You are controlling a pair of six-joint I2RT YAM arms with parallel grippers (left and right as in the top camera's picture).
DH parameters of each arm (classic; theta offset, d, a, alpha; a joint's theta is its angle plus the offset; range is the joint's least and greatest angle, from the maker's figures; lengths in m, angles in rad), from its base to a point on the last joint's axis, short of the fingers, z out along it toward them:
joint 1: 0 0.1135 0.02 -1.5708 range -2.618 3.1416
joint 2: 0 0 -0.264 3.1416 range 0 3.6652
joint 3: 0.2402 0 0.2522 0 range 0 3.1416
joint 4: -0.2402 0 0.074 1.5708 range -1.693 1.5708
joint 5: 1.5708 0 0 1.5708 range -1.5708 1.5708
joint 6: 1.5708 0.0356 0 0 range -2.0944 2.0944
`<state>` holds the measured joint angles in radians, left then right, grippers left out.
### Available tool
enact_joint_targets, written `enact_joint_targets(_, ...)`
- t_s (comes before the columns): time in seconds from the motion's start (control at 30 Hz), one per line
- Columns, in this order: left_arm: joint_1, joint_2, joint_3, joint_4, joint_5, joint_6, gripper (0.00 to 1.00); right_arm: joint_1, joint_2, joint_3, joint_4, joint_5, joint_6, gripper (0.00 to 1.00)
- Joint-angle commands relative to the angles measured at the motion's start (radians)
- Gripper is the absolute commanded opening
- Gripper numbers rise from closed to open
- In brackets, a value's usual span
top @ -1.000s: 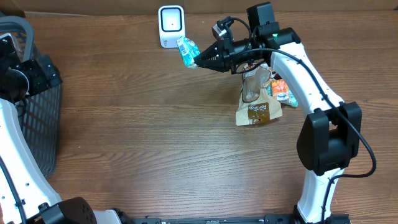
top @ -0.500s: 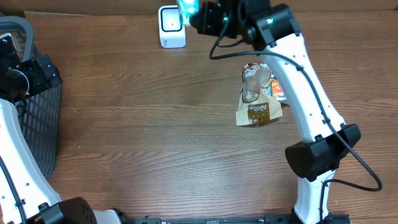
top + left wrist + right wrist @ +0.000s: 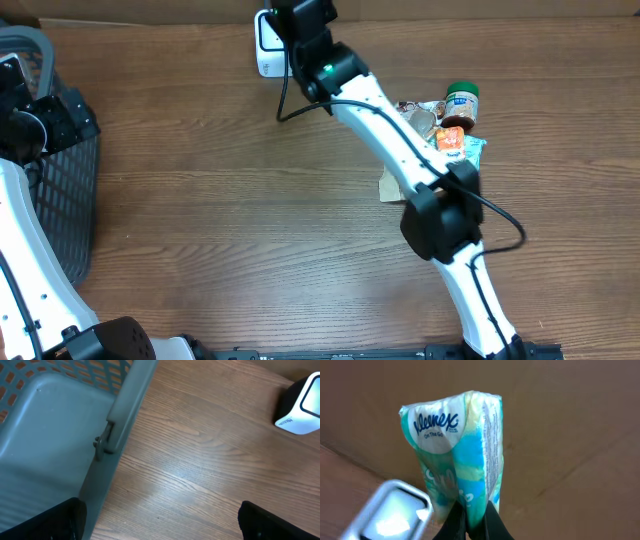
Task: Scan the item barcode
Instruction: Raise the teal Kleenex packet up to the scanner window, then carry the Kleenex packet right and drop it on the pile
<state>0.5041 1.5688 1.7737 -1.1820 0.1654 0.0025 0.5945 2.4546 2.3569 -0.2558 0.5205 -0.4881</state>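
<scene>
**Soft blue-green plastic tissue pack (image 3: 457,455) held up for scanning**

Pinched at its lower end by the right gripper (image 3: 472,517), jaws clamped on it, close above the white box-shaped scanner (image 3: 390,510) at the far edge of the wooden table (image 3: 200,200). Might slip or twist in so narrow a hold, turning the barcode from the window. Far left, beside the grey plastic basket (image 3: 50,435): left gripper (image 3: 160,522), jaws apart, empty.

Setting: resembled a mock shop checkout at a robot test station.
Surface: wood-grain tabletop (image 3: 220,200), backed by a cardboard wall (image 3: 560,420).
Fixture: white barcode scanner (image 3: 302,405) stood on the tabletop.
Container: grey plastic shopping basket (image 3: 50,425) sat at the left edge.
Stock: packaged groceries (image 3: 450,125); Kleenex tissue pack (image 3: 460,460).
Equipment: white robot arms (image 3: 390,130) were mounted at the tabletop.
</scene>
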Motion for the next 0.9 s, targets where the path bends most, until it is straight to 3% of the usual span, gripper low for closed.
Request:
enact_joint_targets(0.0, 0.000, -0.005, 0.019, 0.000, 0.011, -0.009, 1.00, -0.005, 0.076, 0.012, 0.051, 0.036, -0.319, 0.04)
enact_joint_targets(0.1, 0.000, -0.005, 0.019, 0.000, 0.011, -0.009, 0.99, -0.005, 0.132, 0.012, 0.052, 0.036, -0.392, 0.04)
enact_joint_targets(0.67, 0.000, -0.005, 0.019, 0.000, 0.011, -0.009, 1.00, -0.005, 0.158, -0.001, 0.053, -0.034, -0.386, 0.04)
enact_joint_targets(0.87, 0.000, -0.005, 0.019, 0.000, 0.011, -0.009, 1.00, -0.018, 0.044, -0.001, 0.016, -0.034, -0.090, 0.04)
